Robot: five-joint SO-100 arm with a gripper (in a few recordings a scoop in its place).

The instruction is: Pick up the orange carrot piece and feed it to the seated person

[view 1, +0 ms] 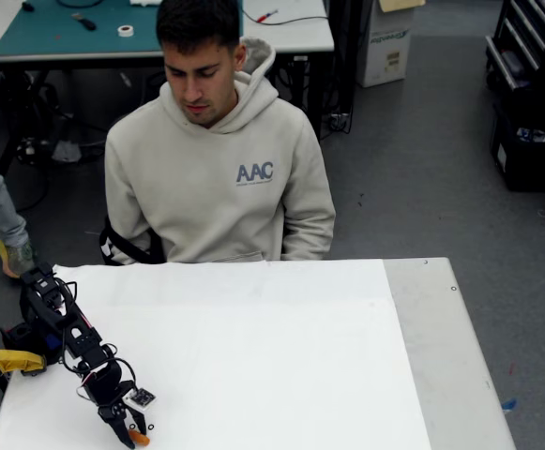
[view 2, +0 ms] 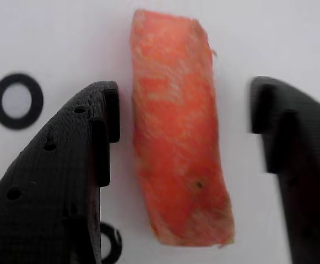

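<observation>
Carrot (view 2: 179, 132) lies flat between the fingers of the open gripper (view 2: 184, 126), long axis across the closing line; left finger (view 2: 66, 181) nearer, neither touching.

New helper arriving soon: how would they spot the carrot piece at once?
On the white table, go to the black gripper at its near left corner. The orange carrot piece lies between the open fingers, the only bright orange stub on the white sheet.

arm (view 1: 66, 333): black | pincer (view 2: 184, 132): black, textured, holed
</observation>
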